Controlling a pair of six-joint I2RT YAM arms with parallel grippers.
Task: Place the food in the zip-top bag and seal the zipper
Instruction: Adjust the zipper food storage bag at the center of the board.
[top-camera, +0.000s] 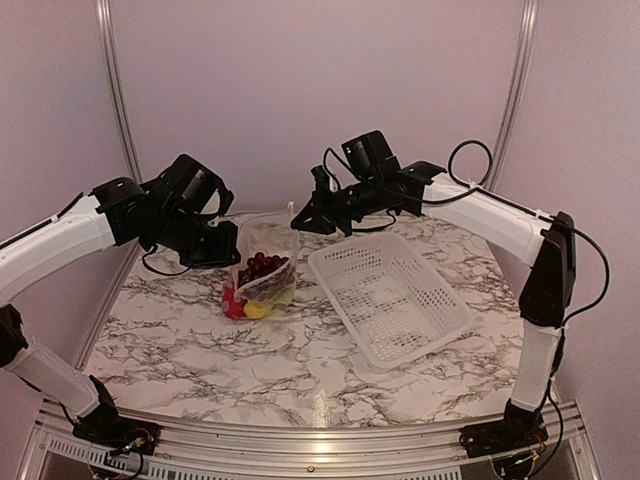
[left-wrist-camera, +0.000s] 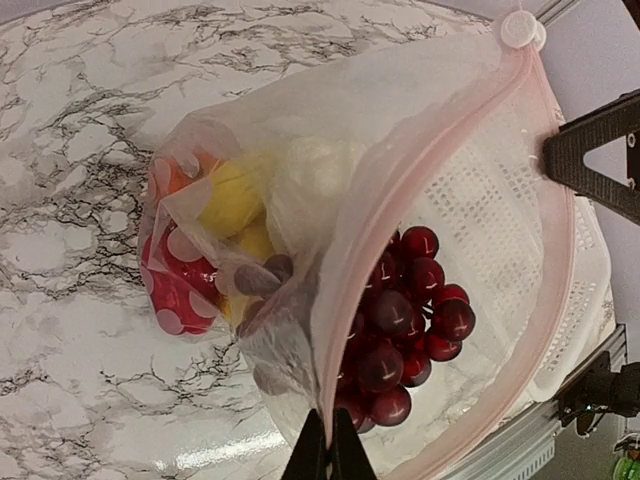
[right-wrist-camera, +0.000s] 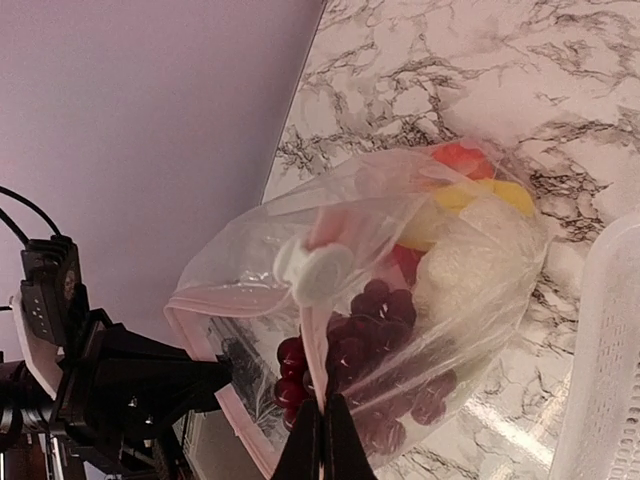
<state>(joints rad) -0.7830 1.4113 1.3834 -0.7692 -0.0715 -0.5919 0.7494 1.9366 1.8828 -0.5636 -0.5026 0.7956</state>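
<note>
The clear zip-top bag hangs between both grippers, its bottom resting on the table. Inside are the dark grape bunch, a yellow piece, white cauliflower, red pepper and an orange piece. The mouth stands open. My left gripper is shut on the pinkish-white zipper strip at one end of the mouth. My right gripper is shut on the strip at the other end, just below the white slider. In the top view the left gripper and right gripper flank the bag's top.
The white latticed basket sits empty right of the bag on the marble table, close to the right arm. It also shows at the right edge of the right wrist view. Metal frame posts and purple walls stand behind.
</note>
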